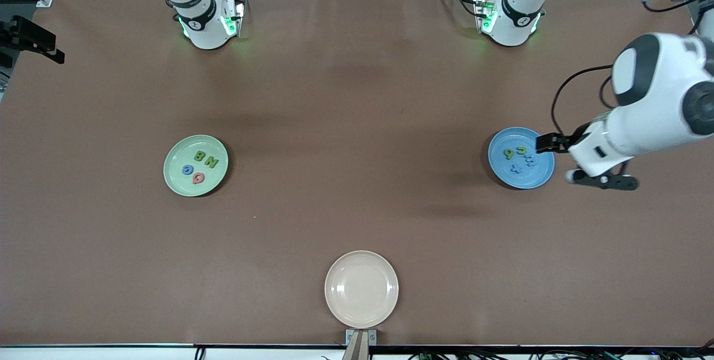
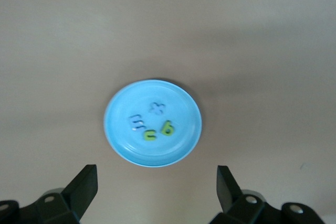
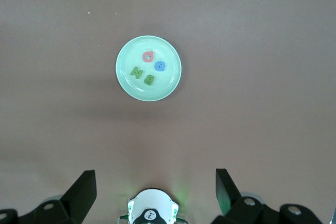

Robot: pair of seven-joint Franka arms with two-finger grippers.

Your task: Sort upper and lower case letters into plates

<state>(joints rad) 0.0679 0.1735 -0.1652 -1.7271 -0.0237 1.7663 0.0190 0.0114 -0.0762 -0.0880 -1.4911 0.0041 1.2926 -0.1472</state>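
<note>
The pale green plate [image 1: 174,178] lies toward the right arm's end of the table and holds a green B [image 1: 199,155], a green N [image 1: 211,162], a blue round letter [image 1: 188,169] and a red one [image 1: 198,178]. It also shows in the right wrist view [image 3: 126,85]. The blue plate [image 1: 527,180] lies toward the left arm's end and holds two green letters [image 1: 509,153] and two pale blue ones [image 1: 516,169]. My left gripper [image 1: 569,162] hangs open and empty beside the blue plate [image 2: 121,140]. My right gripper [image 3: 156,190] is open, empty, high over the table in front of its own base.
An empty cream-beige plate [image 1: 334,293] lies near the table edge closest to the front camera, midway between the arms. The two arm bases [image 1: 209,22] [image 1: 510,19] stand along the table edge farthest from that camera.
</note>
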